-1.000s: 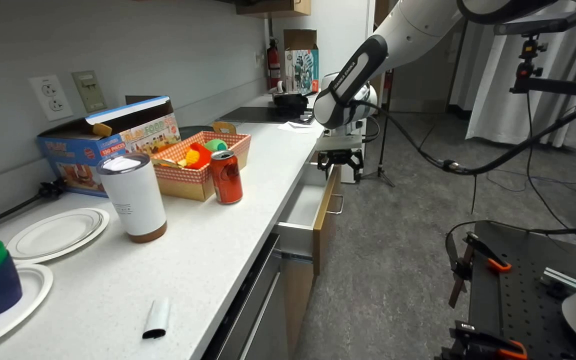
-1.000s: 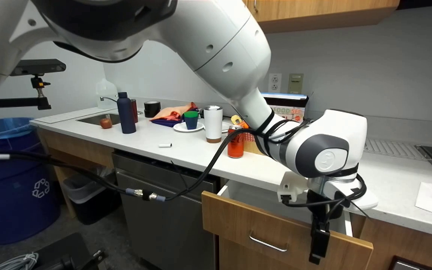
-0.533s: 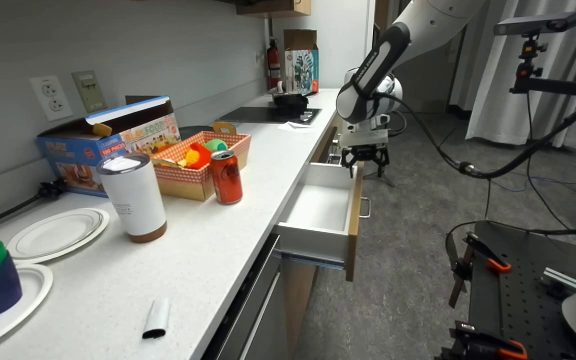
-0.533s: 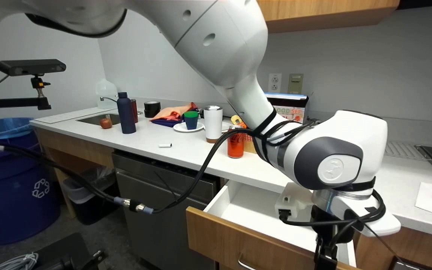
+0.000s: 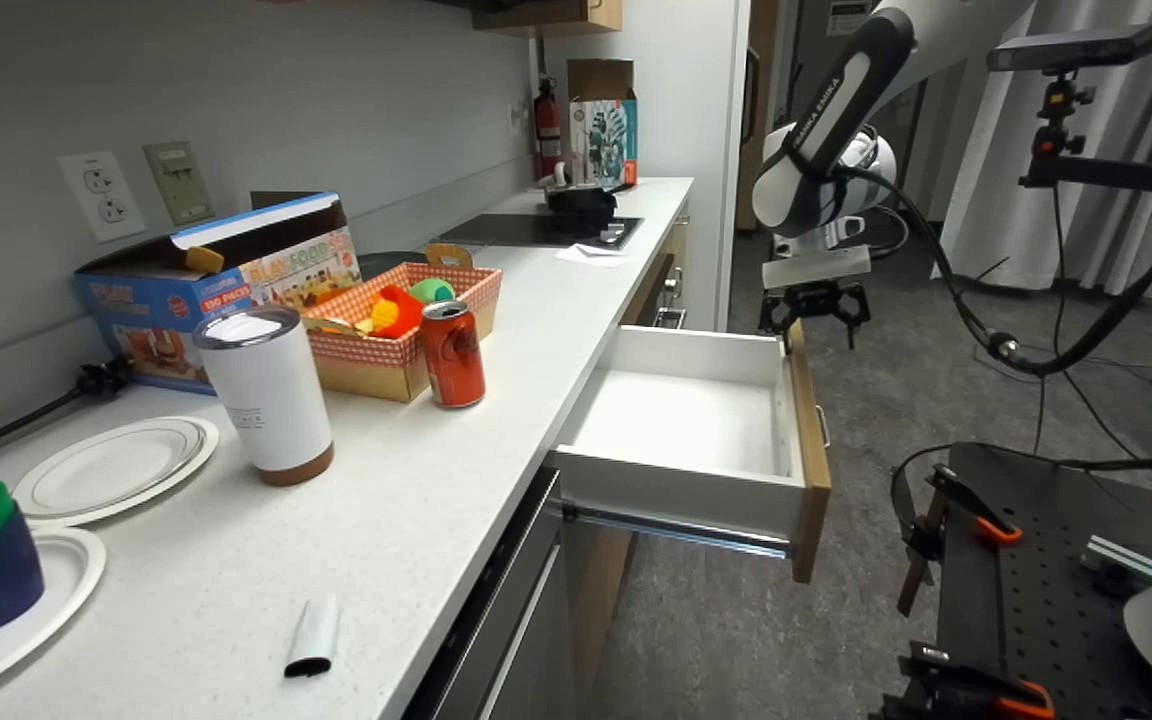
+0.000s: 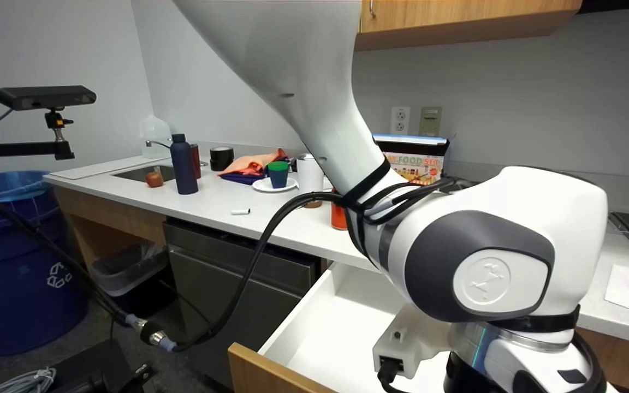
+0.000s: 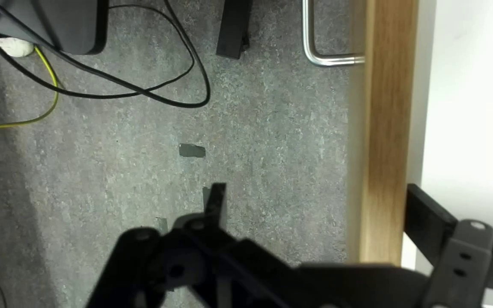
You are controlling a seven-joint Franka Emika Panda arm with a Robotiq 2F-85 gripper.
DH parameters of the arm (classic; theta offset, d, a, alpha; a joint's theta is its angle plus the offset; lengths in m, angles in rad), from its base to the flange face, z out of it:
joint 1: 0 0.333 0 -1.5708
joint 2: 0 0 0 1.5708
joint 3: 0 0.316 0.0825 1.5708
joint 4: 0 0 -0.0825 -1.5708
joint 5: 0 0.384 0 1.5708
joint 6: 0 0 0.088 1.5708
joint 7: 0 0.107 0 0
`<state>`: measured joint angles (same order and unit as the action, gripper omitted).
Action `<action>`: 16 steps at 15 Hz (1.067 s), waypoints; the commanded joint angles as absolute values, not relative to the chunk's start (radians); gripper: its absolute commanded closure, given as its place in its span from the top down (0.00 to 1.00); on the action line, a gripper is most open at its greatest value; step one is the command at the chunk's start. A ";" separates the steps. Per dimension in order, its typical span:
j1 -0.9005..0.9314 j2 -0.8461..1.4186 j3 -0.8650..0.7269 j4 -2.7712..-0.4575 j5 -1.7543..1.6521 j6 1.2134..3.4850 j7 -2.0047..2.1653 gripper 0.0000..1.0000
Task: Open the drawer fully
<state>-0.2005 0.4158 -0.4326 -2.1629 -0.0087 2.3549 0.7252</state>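
The drawer [image 5: 676, 420] is pulled far out from under the counter. Its white bottom is bare, and it also shows in an exterior view [image 6: 331, 338]. Its tan wood front panel [image 7: 387, 128] runs down the right of the wrist view. The slim metal handle [image 7: 310, 38] is on its outer face, away from the fingers. My gripper [image 5: 820, 335] is open at the far end of the panel. In the wrist view, my gripper [image 7: 315, 191] straddles the panel: one finger is inside the drawer against the panel's inner face, the other stands apart over the floor. Its fingers are out of frame in an exterior view.
The white counter [image 5: 436, 500] bears a red can [image 5: 453, 355], a white tumbler [image 5: 266, 395] and a toy food basket [image 5: 366, 360]. A grey dishwasher front [image 6: 227, 278] is beside the drawer. A black perforated table [image 5: 1046, 570] stands opposite. A cable [image 5: 976, 330] hangs from the arm.
The drawer has slid much further out from the counter. My gripper has moved outward with its front panel, away from the counter, and stays open.
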 commanded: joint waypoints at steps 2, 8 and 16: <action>-0.196 0.337 -0.456 -2.258 -0.065 2.348 0.746 1.00; -0.178 0.322 -0.482 -2.289 -0.157 2.322 0.830 1.00; -0.168 0.328 -0.505 -2.271 -0.390 2.150 1.029 1.00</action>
